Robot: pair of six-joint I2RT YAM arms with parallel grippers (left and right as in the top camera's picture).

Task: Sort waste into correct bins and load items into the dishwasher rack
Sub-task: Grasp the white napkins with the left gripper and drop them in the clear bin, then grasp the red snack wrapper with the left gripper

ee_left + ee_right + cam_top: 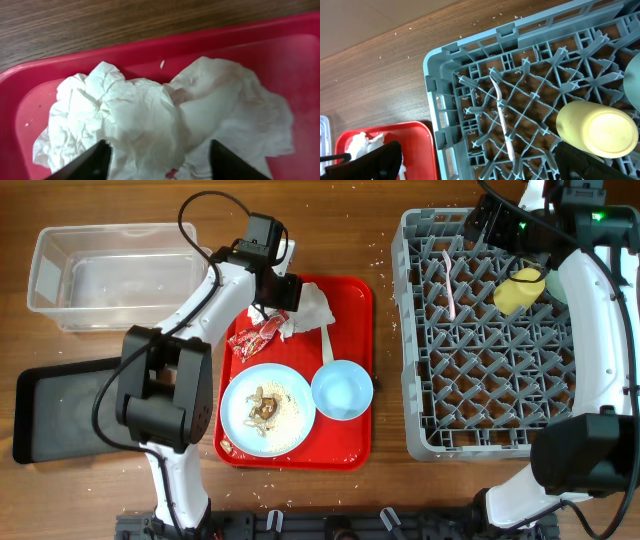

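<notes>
Many white rice grains (475, 22) speckle the wooden table (375, 65).

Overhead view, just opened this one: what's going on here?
The left hand hovers open over the crumpled napkins on the red tray, a finger on either side, not yet closed. The right hand is open above the far end of the dishwasher rack, near the yellow-green cup lying in it; a white utensil lies there too. The plate with food scraps, the blue bowl and the red wrapper are on the red tray.
</notes>
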